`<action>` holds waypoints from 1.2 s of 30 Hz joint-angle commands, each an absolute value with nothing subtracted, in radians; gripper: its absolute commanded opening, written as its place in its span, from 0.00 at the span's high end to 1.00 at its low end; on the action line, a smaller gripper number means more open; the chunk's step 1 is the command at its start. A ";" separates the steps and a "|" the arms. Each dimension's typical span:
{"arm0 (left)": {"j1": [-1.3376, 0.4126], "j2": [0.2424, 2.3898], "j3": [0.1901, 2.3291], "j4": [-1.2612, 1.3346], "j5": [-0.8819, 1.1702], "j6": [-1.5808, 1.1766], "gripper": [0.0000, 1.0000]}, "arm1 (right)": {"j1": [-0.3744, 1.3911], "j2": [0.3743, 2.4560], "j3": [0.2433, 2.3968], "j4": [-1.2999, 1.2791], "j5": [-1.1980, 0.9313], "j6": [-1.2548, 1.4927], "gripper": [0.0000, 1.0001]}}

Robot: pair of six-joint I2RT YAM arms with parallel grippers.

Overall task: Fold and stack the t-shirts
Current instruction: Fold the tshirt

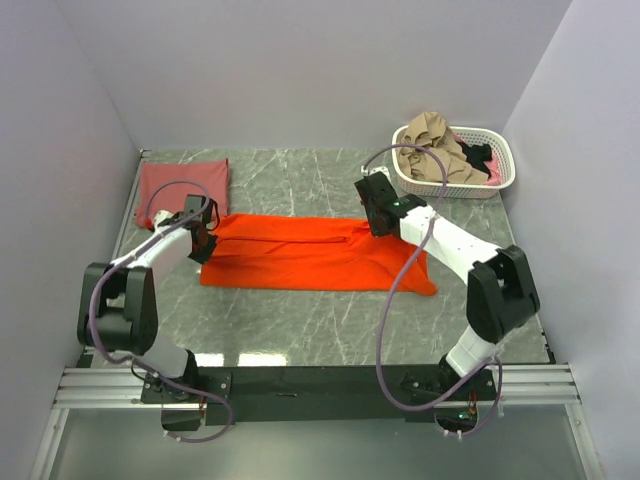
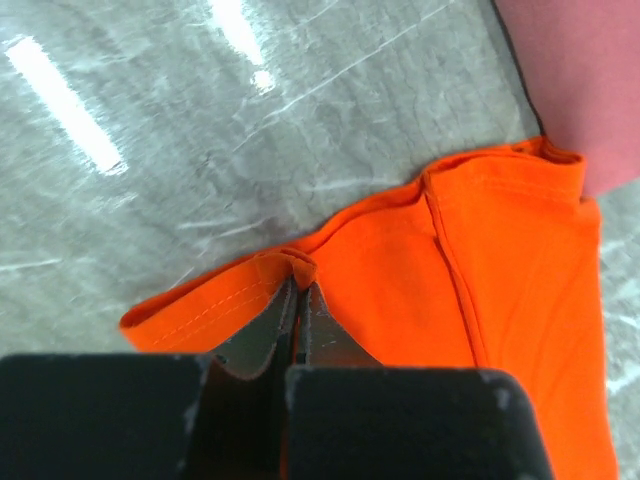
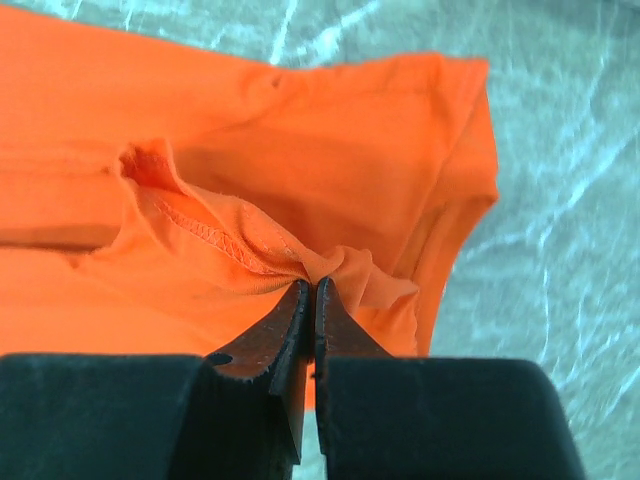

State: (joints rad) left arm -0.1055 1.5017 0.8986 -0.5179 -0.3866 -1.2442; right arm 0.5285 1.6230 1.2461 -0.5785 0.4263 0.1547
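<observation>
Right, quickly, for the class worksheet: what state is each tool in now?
Left tool: shut, pinching the orange-red t-shirt edge.
Right tool: shut, pinching the same shirt.

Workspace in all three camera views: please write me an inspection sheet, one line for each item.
Surface: grey marbled table, with light glare; no spill seen.
Job's things: orange shirt lies stretched across mid-table; folded brick-red shirt sits at the far left corner.
Clutter: white basket at the far right, holding loose clothes.
End effectors: left end effector shut on the orange shirt's hem; right end effector shut on a bunched fold of it.
Cables: a loose cable loops off each arm; the right one passes over the cloth.
Surroundings: plain walls on three sides; nothing else seen.
</observation>
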 commanded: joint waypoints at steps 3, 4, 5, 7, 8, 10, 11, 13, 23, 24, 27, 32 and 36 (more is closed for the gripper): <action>-0.097 1.592 1.008 -0.505 -0.410 -1.226 0.96 | 0.505 1.712 1.328 -0.480 0.400 0.026 1.00; -0.095 1.600 1.015 -0.506 -0.413 -1.226 0.93 | 0.503 1.726 1.335 -0.468 0.396 0.018 1.00; -0.095 1.608 1.019 -0.514 -0.417 -1.229 0.82 | 0.491 1.761 1.357 -0.462 0.397 0.015 1.00; -0.095 1.608 1.023 -0.511 -0.423 -1.224 0.64 | 0.483 1.801 1.393 -0.468 0.411 0.015 0.93; -0.095 1.600 1.023 -0.518 -0.428 -1.227 0.43 | 0.477 1.839 1.428 -0.480 0.423 0.018 0.90; -0.095 1.585 1.022 -0.532 -0.443 -1.232 0.27 | 0.474 1.873 1.468 -0.502 0.431 0.037 0.72; -0.095 1.562 1.020 -0.538 -0.449 -1.233 0.17 | 0.474 1.896 1.495 -0.509 0.437 0.044 0.68; -0.095 1.536 1.020 -0.571 -0.474 -1.239 0.08 | 0.474 1.907 1.514 -0.523 0.466 0.093 0.59; -0.095 1.329 1.006 -0.654 -0.479 -1.180 0.01 | 0.472 1.671 1.294 -0.431 0.390 0.322 0.09; -0.095 1.321 0.997 -0.646 -0.466 -1.172 0.01 | 0.472 1.660 1.281 -0.426 0.358 0.324 0.09; -0.095 1.305 0.965 -0.620 -0.420 -1.147 0.01 | 0.474 1.647 1.252 -0.420 0.272 0.301 0.09; -0.095 1.276 0.870 -0.537 -0.365 -1.100 0.01 | 0.489 1.713 1.282 -0.472 0.249 0.304 0.11; -0.095 1.270 0.807 -0.502 -0.348 -1.074 0.01 | 0.508 1.735 1.302 -0.451 0.116 0.357 0.18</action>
State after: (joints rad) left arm -0.0986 1.2980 0.8356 -0.5617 -0.3820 -1.1213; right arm 0.4877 1.7237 1.2678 -0.4664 0.2340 0.3061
